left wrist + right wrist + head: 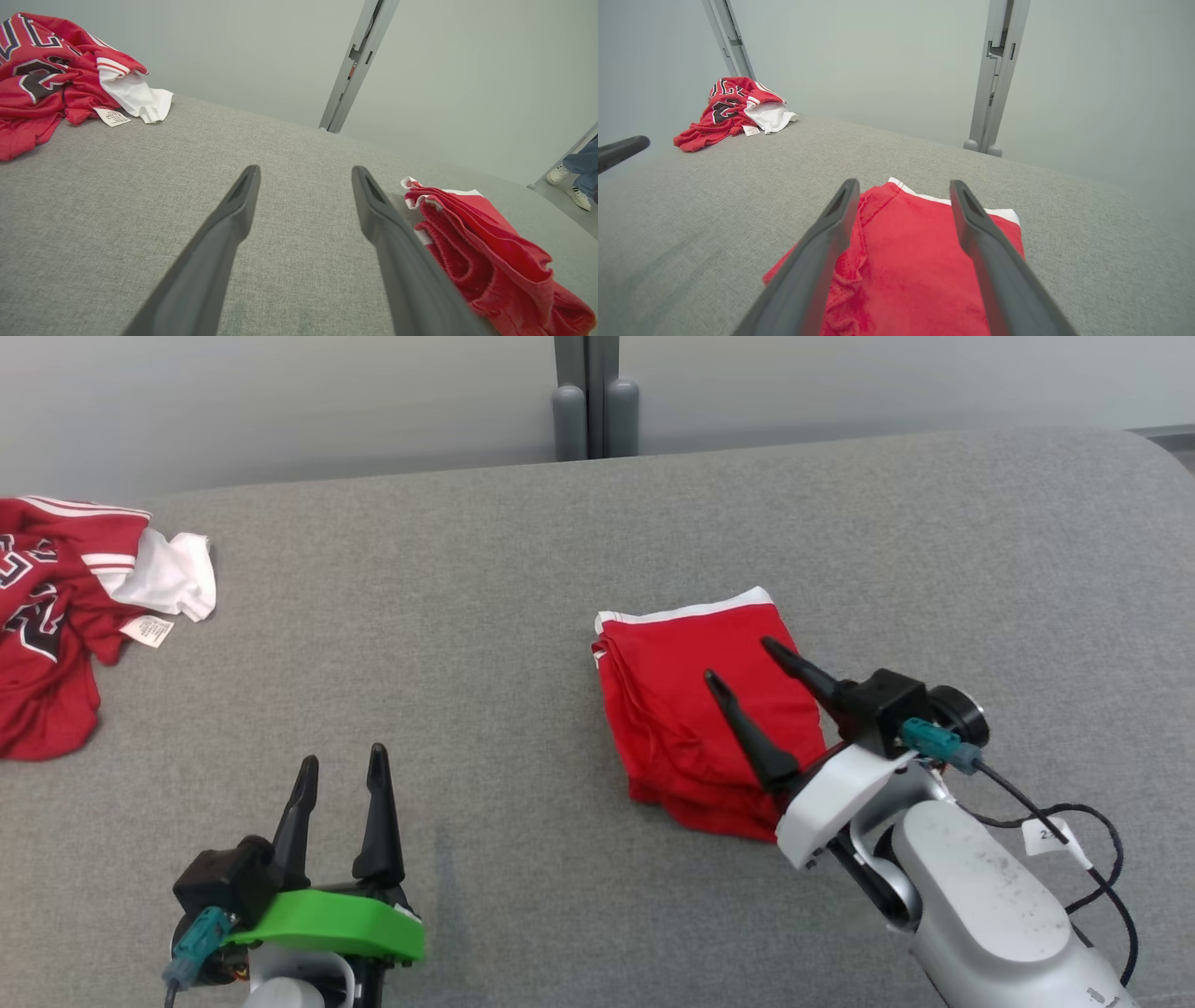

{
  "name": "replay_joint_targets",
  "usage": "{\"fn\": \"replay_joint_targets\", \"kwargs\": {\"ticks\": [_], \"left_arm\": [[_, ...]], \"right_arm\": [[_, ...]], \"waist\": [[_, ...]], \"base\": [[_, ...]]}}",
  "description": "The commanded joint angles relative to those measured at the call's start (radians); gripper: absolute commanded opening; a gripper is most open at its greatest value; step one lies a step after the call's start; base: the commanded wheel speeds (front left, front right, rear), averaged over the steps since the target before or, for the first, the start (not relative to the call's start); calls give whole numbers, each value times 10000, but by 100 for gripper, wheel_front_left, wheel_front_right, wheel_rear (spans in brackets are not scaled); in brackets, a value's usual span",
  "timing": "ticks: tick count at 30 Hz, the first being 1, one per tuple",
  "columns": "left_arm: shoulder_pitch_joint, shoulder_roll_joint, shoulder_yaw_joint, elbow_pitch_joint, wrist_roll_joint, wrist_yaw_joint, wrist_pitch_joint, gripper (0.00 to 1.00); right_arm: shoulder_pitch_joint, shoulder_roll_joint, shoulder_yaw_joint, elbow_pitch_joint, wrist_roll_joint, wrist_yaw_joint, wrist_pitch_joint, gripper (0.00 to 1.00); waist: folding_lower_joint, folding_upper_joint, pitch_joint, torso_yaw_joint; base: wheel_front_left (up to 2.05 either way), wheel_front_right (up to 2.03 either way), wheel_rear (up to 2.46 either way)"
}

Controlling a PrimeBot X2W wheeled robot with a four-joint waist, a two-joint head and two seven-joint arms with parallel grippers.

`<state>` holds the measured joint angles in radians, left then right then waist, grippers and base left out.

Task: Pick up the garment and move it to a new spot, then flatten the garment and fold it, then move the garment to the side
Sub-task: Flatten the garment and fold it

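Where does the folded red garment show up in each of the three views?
Head view: folded red garment right of centre, with the open right hand over it.
Left wrist view: folded red garment at lower right.
Right wrist view: folded red garment at bottom centre, between the right hand's fingers.
Shared landmark: crumpled red jersey, toward the left in all three.

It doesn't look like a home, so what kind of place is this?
Probably a robot test room: a big grey fabric-covered table, bare pale walls with a metal post, a folded red garment and a crumpled jersey laid out.
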<state>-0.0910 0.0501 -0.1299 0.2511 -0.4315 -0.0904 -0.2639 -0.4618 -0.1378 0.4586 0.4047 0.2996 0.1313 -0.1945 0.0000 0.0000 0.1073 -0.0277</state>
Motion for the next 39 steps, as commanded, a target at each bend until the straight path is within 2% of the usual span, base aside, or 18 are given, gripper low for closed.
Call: {"fn": "replay_joint_targets", "kwargs": {"ticks": [1,3,4,5,6,7,8,15,28,33,39], "left_arm": [[132,11,-46,-37,62,38,-6,100],[102,12,-85,-40,126,25,-6,100],[71,12,-88,-35,147,14,-6,100],[38,12,-91,-31,159,8,-6,100],[-3,12,-71,-27,196,5,-6,100],[-33,12,-56,-28,214,5,-6,100],[-57,12,-34,-27,241,8,-6,100],[-201,12,141,-11,381,-26,-6,100],[-284,11,172,-10,381,26,-6,100],[-369,11,145,34,315,34,-6,100],[-341,11,271,20,377,53,-6,100]], "right_arm": [[186,96,-558,172,-307,-11,-89,100],[206,148,-967,451,-617,-11,-114,100],[212,179,-1139,661,-776,-11,-116,45],[212,223,-1211,824,-852,-11,-120,30],[198,299,-1284,1034,-916,-11,-155,11],[187,355,-1293,1219,-977,-11,-178,11],[161,412,-1273,1425,-1024,-11,-208,0],[-171,684,-674,2513,-1039,-11,-518,0],[-700,844,1840,3214,-526,-11,-699,0],[-946,853,2454,3668,-358,-11,-709,0],[-1116,856,2675,3048,-266,-11,-715,0]], "waist": [[0,0,56,62],[0,0,112,128],[0,0,151,172],[0,0,184,215],[0,0,223,264],[0,0,255,304],[0,0,287,347],[0,0,450,583],[0,0,620,670],[0,0,665,668],[0,0,617,524]], "base": [[0,0,0],[0,0,0],[0,0,0],[0,0,0],[0,0,0],[0,0,0],[0,0,0],[0,0,0],[0,0,0],[0,0,0],[0,0,0]]}}
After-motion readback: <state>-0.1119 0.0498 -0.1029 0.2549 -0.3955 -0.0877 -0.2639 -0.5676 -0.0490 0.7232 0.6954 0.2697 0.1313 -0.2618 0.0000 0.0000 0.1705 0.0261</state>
